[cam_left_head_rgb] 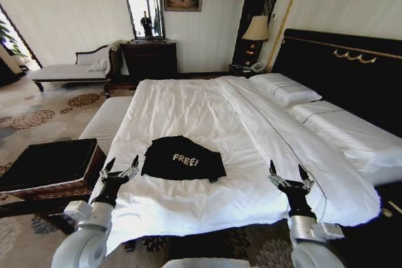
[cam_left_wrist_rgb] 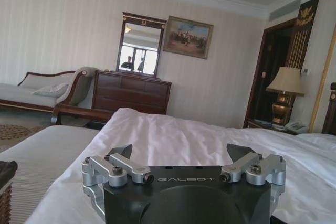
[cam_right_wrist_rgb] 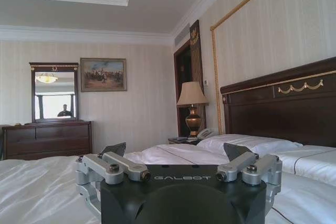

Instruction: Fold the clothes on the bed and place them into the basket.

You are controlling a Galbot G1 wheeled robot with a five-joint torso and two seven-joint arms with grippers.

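The bed (cam_left_head_rgb: pixel 207 117), with white sheets, white pillows and a tall black gold-trimmed headboard, is the landmark here. The black top (cam_left_head_rgb: pixel 182 159), with white "FREE!" lettering facing up, lies loosely bunched on the sheet near the bed's foot end, a little toward the side where the basket stands. It looks roughly gathered rather than neatly folded, though the head view is too coarse to read its creases. The left tool (cam_left_head_rgb: pixel 119 169) hovers over the foot corner of the bed on the basket side, just beside the top but apart from it, its two fingers spread wide with nothing between them; the left wrist view shows the same wide gap over white sheet (cam_left_wrist_rgb: pixel 178 156). The right tool (cam_left_head_rgb: pixel 287 177) stands over the near side of the bed toward the headboard, well apart from the top, its fingers likewise spread and empty, as the right wrist view confirms (cam_right_wrist_rgb: pixel 176 153). The basket (cam_left_head_rgb: pixel 47 167), brown wicker with a black lining, sits on a dark wooden stand just off the bed's foot corner, next to a long pale bench (cam_left_head_rgb: pixel 108 120) that runs along the foot of the bed. Beyond the bed, against the far wall, stand a dark dresser (cam_left_head_rgb: pixel 149 59) and a lamp (cam_left_head_rgb: pixel 256 32) near the headboard.
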